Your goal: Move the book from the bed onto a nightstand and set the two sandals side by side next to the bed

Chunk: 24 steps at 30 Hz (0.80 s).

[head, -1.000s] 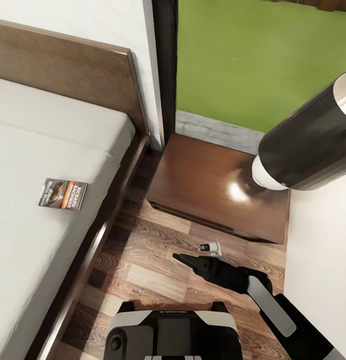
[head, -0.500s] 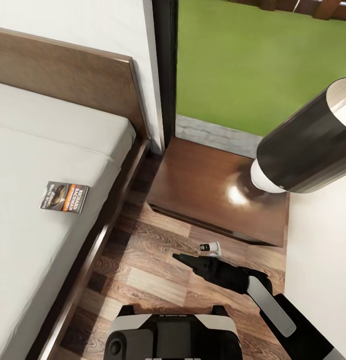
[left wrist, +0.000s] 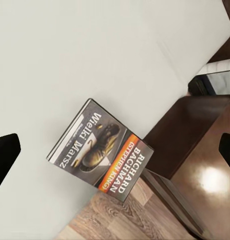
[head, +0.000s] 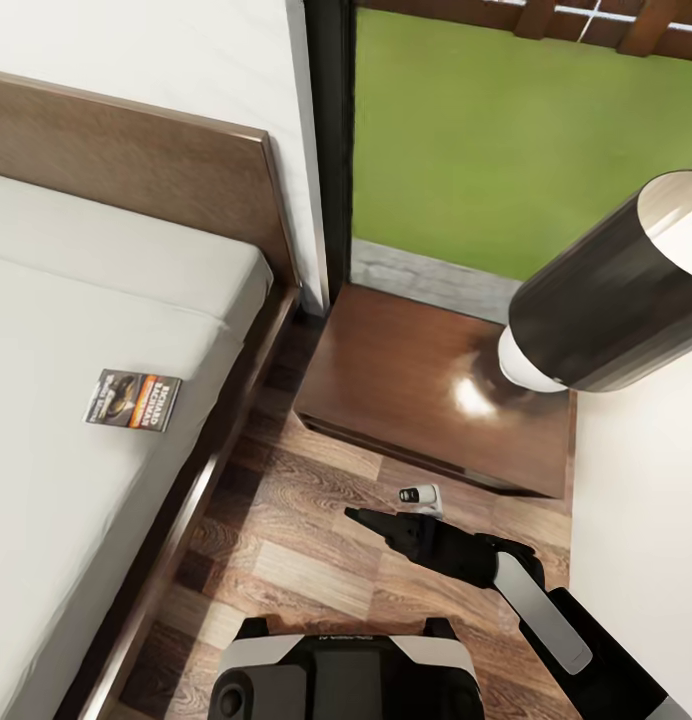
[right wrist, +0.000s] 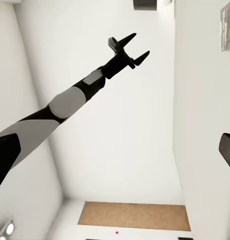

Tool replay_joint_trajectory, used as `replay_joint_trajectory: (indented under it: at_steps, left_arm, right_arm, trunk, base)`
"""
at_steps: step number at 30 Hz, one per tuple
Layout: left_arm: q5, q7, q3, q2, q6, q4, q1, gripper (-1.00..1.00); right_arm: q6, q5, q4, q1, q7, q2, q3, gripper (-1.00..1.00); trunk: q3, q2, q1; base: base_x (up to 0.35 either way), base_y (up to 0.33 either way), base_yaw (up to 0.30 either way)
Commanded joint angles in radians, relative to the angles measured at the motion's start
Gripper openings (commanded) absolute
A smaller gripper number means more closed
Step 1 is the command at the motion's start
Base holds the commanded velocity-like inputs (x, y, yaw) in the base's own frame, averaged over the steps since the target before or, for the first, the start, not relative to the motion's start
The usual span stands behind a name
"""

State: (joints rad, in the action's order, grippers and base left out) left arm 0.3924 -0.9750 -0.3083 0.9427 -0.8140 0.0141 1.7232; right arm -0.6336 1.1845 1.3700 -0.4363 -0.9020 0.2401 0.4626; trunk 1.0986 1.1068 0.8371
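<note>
One thin book to lift off the mattress

Both fingertips of the left gripper (left wrist: 115, 150) sit at opposite edges of the left wrist view, spread wide with nothing between them, and the book (left wrist: 101, 151) lies directly under that gap. It rests flat, cover up, on the bed (head: 46, 300) near the mattress side that faces the nightstand (head: 406, 370). In the head view the book (head: 133, 400) is at about 9 o'clock from the nightstand, well apart from it, with a strip of floor between.

The step in hand looks like the pick. A flat paperback on soft bedding gives the fingers little to bite, so I would turn the wrist to span the short width, press lightly into the mattress and close on both long edges. For the drop, aim at the nightstand's bare 9 o'clock half; a dark cylinder (head: 606, 300) crowds its 3 o'clock side.

The right gripper (head: 358, 515) hangs low over the floor, tapering to a point from this angle; I cannot tell whether it is parted
</note>
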Motion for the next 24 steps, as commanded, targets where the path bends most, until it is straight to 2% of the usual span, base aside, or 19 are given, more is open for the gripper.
replay_joint_trajectory:
  at_steps: [1, 24]
  left_arm:
    - [0.007, -0.003, -0.009, 0.001, -0.005, 0.000, 0.001, 1.00]
    - [0.006, -0.001, -0.009, 0.000, -0.005, 0.000, 0.001, 1.00]
  right_arm:
    - [-0.006, 0.009, 0.000, -0.001, 0.002, 0.001, 0.002, 1.00]
    - [-0.006, 0.009, 0.000, -0.001, 0.002, 0.001, 0.001, 1.00]
  trunk:
    - [-0.004, -0.007, -0.004]
    - [-0.113, -0.168, -0.092]
  base:
    - [0.000, 0.000, 0.000]
    - [0.000, 0.000, 0.000]
